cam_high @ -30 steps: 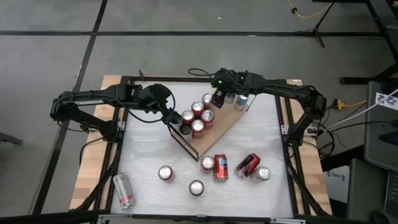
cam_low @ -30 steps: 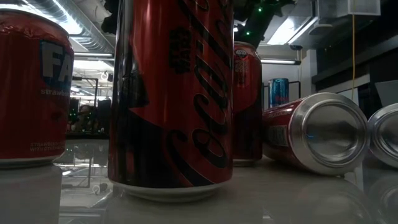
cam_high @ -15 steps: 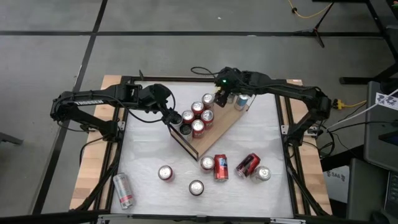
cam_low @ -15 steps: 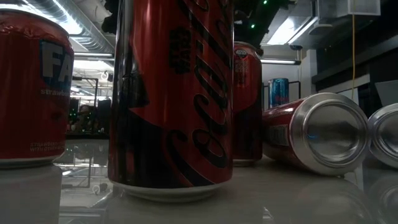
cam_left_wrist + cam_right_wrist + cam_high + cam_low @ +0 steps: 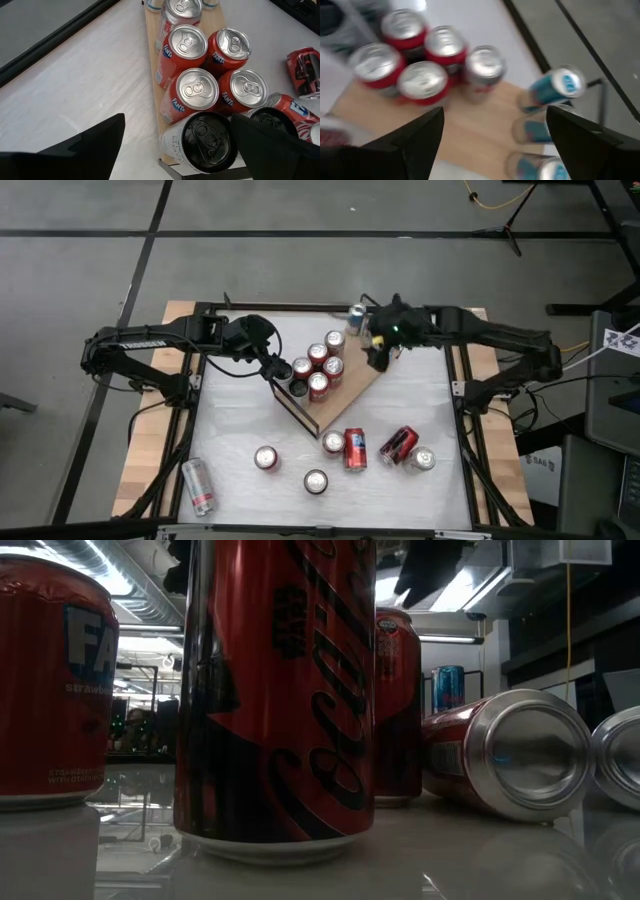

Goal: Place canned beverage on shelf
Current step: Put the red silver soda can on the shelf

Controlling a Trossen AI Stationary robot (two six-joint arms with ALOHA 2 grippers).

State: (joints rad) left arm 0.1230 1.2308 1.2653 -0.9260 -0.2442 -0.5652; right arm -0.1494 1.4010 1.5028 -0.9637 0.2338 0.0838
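The shelf (image 5: 355,385) is a light-wood board lying slantwise on the white table. Several red cans (image 5: 318,353) and a black-topped can (image 5: 207,142) stand upright on it, and blue cans (image 5: 565,82) stand at its far end. My left gripper (image 5: 278,368) hovers open over the shelf's left end, its fingers either side of the black-topped can and above it. My right gripper (image 5: 377,360) is open and holds nothing, above the shelf's right part near the blue cans. The right wrist view shows the shelf (image 5: 470,125) below its fingers.
Loose cans are spread over the near half of the table: upright ones (image 5: 265,458) (image 5: 315,480) (image 5: 333,442), red ones lying down (image 5: 398,445) and a silver one lying at the near left (image 5: 198,485). In the low view a tall red can (image 5: 275,690) stands close.
My right gripper has drawn back from over the shelf's far end toward the table's right edge and has risen, staying open. This has uncovered a blue can at the shelf's far end. The cans have kept their places.
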